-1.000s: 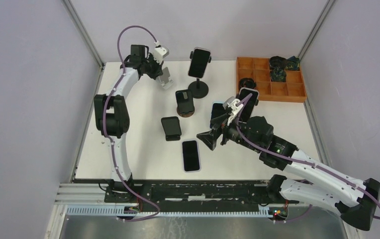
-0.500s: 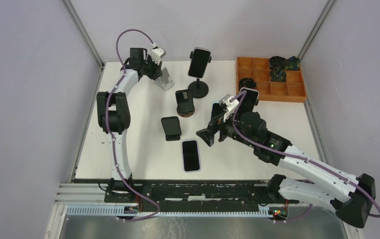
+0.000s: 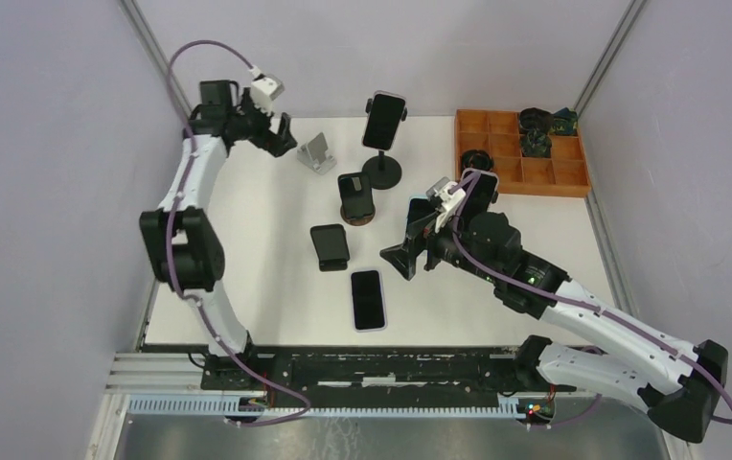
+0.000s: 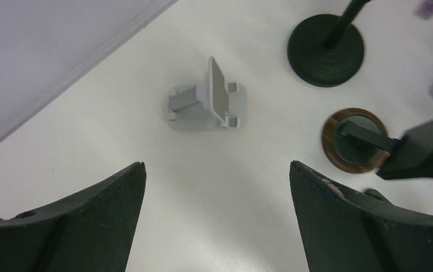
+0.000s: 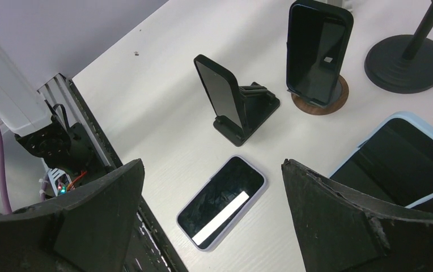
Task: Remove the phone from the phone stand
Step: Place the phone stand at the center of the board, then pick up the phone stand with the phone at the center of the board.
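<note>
Several phones are in view. One is clamped high on a black pole stand (image 3: 382, 171). A second phone (image 3: 354, 194) sits on a round wooden stand (image 4: 355, 140), and a black stand beside it is empty. A lilac-cased phone (image 3: 367, 299) lies flat near the front edge. A small grey stand (image 4: 206, 105) holds nothing. My left gripper (image 3: 271, 134) is open, up and to the left of the grey stand and apart from it. My right gripper (image 5: 211, 164) hangs open above the flat phone (image 5: 223, 201), holding nothing.
A light-blue-cased phone (image 5: 401, 161) lies just right of my right gripper, and another phone stands by my right arm (image 3: 478, 192). An orange compartment tray (image 3: 525, 172) with dark parts is at the back right. Grey walls close in the left and back sides.
My left gripper has opened, let go of the grey stand, and pulled back to the left. The stand stays on the table. My right gripper has shifted only slightly.
</note>
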Robot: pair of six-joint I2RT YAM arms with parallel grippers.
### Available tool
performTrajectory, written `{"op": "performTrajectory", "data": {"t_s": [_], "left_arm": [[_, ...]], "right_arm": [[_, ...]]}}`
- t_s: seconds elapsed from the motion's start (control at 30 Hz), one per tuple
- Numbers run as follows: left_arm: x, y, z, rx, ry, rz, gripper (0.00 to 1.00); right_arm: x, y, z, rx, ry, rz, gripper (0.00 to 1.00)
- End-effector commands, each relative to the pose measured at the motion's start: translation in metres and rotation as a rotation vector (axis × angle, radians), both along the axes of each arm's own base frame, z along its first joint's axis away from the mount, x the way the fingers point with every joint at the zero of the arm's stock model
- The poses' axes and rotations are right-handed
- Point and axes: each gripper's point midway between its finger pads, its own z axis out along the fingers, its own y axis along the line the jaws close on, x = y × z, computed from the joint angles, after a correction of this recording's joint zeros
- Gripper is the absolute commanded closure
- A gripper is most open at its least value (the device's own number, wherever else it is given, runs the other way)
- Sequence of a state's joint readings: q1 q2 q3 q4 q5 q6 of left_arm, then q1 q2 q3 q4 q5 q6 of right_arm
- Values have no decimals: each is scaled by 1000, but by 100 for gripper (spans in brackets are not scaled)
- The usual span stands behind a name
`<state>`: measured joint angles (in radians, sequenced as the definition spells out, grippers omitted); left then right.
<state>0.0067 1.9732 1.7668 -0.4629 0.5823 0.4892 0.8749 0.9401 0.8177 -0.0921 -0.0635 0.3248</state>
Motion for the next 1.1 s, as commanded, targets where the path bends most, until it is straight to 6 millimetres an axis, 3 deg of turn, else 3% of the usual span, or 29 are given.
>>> {"op": "performTrajectory", "data": {"t_s": [0.0,0.2,0.37,0.43,0.53,0.9,1.07], "left_arm": [[-88,17,36,-125,114,-64,0],[-211,9,-12,-129,260,-233,0],[-274,-4,-31,-161,283,-356,0],[-287,-12,-33,-203,275,-404,0],[-294,-20,-39,-257,250,-444,0],[-263,-28,-70,-361,234,-458,0],[-261,-37,-81,-378,274,-482,0]], "right_arm": [[-4,-8,31,38,-65,3,2],[-13,-10,33,50,-74,35,2],[-19,-9,35,61,-66,61,2],[-20,-9,34,65,-62,66,2],[-22,-11,37,76,-60,64,2],[-21,-13,44,101,-58,44,2],[-18,-8,42,95,-48,45,2]]}}
